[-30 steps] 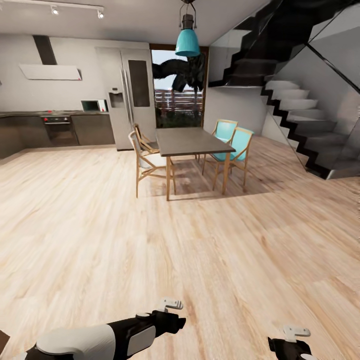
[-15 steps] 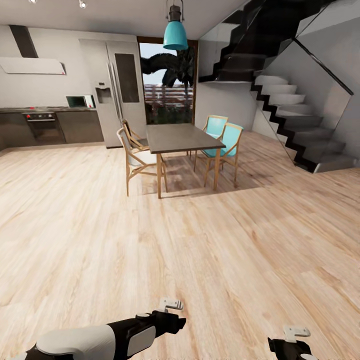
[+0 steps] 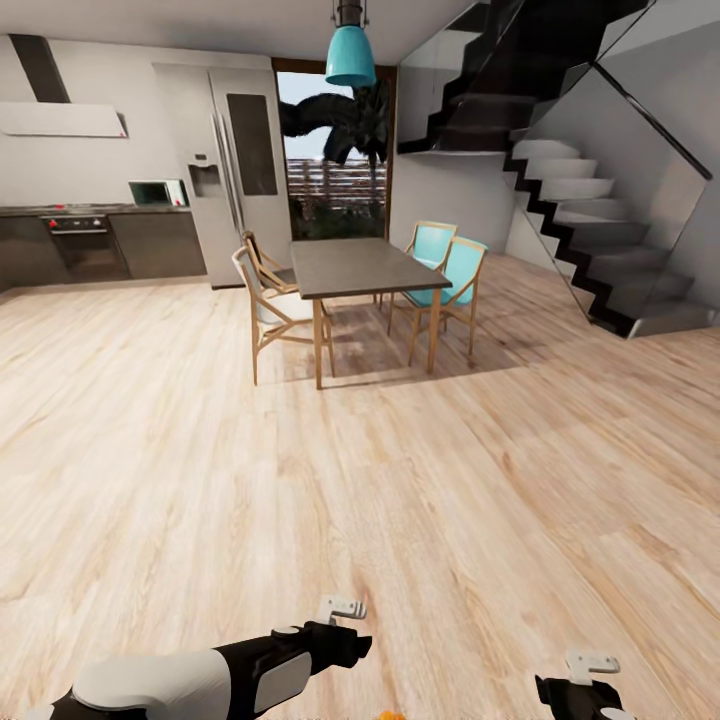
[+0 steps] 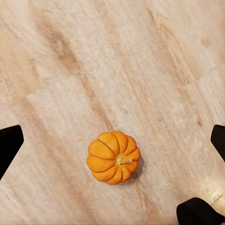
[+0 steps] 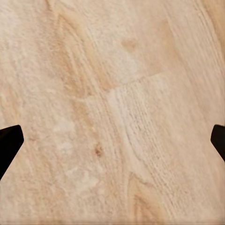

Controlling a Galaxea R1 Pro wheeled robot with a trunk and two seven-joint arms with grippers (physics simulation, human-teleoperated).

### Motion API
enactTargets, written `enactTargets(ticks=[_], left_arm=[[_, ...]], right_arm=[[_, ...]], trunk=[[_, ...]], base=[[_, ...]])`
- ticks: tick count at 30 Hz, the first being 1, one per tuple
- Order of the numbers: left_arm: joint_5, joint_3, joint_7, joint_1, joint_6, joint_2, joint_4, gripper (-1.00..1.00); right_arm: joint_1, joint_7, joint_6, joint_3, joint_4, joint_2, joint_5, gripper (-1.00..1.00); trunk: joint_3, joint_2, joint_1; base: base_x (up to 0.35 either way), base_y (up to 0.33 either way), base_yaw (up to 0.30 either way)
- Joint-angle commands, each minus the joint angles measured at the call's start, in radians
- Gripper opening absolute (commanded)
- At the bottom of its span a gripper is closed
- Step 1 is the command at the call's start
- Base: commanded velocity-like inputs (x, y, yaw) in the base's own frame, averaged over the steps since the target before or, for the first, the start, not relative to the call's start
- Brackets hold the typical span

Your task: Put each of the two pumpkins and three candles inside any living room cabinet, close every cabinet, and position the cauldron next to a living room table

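Observation:
One pumpkin (image 4: pixel 114 157), bright orange and ribbed with a short tan stem, sits on the wooden floor straight below my left gripper (image 4: pixel 115 141). The gripper's dark fingertips (image 4: pixel 9 145) stand far apart at the picture's edges, open, well above it. In the head view a sliver of the pumpkin (image 3: pixel 392 714) peeks in at the bottom edge, just right of my left gripper (image 3: pixel 335 640). My right gripper (image 3: pixel 580 690) hangs open over bare floor (image 5: pixel 112 112). The candles, cabinet and cauldron are out of view.
Ahead stands a dark-topped dining table (image 3: pixel 360 266) with two wooden chairs (image 3: pixel 270 310) on its left and two turquoise ones (image 3: pixel 450 275) on its right. A staircase (image 3: pixel 600 250) rises at the right. Grey kitchen units (image 3: pixel 100 245) and a fridge (image 3: pixel 235 170) line the far left wall.
The whole head picture has shifted left as the camera moved. Both arms keep the same pose. An orange edge of the pumpkin has come into the bottom of the head view.

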Motion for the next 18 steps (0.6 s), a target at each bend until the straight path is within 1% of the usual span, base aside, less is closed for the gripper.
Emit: enactTargets(ticks=[1, 15, 18], left_arm=[[0.000, 0.000, 0.000, 0.000, 0.000, 0.000, 0.000, 1.00], [0.000, 0.000, 0.000, 0.000, 0.000, 0.000, 0.000, 1.00], [0.000, 0.001, 0.000, 0.000, 0.000, 0.000, 0.000, 1.00]], right_arm=[[0.000, 0.000, -0.001, 0.000, 0.000, 0.000, 0.001, 1.00], [0.000, 0.000, -0.003, 0.002, 0.000, 0.000, 0.001, 1.00], [0.000, 0.000, -0.005, 0.002, 0.001, -0.001, 0.001, 1.00]], trunk=[[-0.002, 0.000, 0.000], [-0.024, 0.000, 0.000], [-0.028, 0.000, 0.000]], base=[[-0.006, 0.000, 0.000], [-0.001, 0.000, 0.000], [-0.078, 0.000, 0.000]])
